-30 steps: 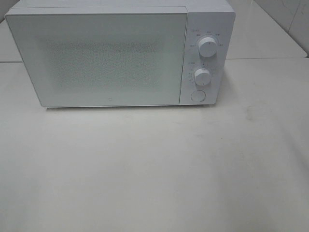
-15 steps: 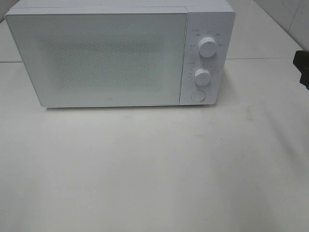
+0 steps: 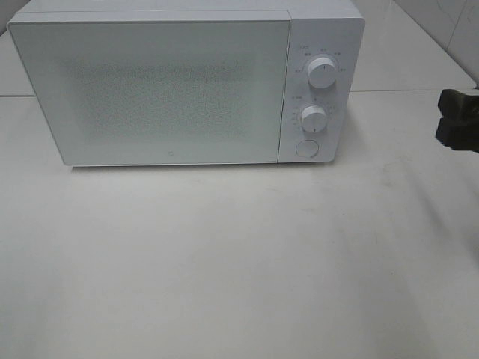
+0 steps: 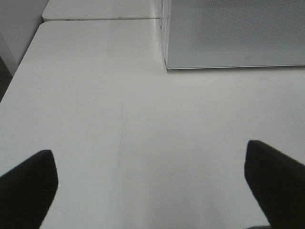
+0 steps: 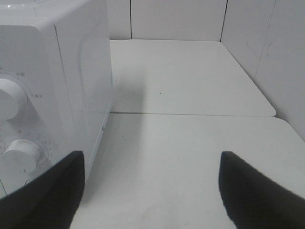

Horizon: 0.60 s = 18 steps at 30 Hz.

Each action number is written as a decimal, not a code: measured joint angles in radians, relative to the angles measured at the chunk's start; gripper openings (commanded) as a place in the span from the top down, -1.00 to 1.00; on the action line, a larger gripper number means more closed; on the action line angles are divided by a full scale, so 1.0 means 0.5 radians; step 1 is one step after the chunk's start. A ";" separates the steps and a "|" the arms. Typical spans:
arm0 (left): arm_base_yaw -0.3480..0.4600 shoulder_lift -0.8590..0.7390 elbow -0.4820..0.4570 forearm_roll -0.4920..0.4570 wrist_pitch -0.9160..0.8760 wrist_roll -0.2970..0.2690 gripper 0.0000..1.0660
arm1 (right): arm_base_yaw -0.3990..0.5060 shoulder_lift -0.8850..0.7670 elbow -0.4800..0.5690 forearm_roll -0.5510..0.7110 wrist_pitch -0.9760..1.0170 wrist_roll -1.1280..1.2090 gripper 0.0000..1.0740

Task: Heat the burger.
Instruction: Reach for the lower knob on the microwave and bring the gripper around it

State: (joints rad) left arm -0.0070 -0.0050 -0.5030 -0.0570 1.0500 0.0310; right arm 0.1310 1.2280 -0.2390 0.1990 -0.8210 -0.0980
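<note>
Exterior high: white microwave (image 3: 187,82) at far side of white table (image 3: 224,262), door (image 3: 150,90) shut, frosted front hides the inside. Burger not seen in any view; can't tell where it is. Ctrl panel right of door: upper knob (image 3: 322,72), lower knob (image 3: 313,118), round button (image 3: 306,148) below them. R gripper (image 3: 449,118) at right edge, level w/ lower knob, well apart from microwave. Right wrist: its jaws spread wide, nothing btwn, microwave's right side to their left. Left wrist: L gripper (image 4: 148,152) jaws likewise released, empty, over table near microwave's near-left corner.
</note>
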 measured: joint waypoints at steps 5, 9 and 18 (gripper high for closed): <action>0.000 0.000 0.000 0.000 0.000 0.000 -0.89 | 0.298 0.204 0.016 0.316 -0.242 -0.222 -0.40; 0.000 0.000 0.000 0.000 0.000 0.000 -0.89 | 0.490 0.330 0.016 0.502 -0.408 -0.280 -0.40; 0.000 0.000 0.000 0.000 0.000 0.000 -0.89 | 0.972 0.608 0.008 1.026 -0.744 -0.310 -0.40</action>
State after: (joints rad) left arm -0.0070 -0.0050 -0.5030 -0.0570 1.0500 0.0310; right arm 0.6170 1.5320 -0.2350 0.7120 -1.1930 -0.2530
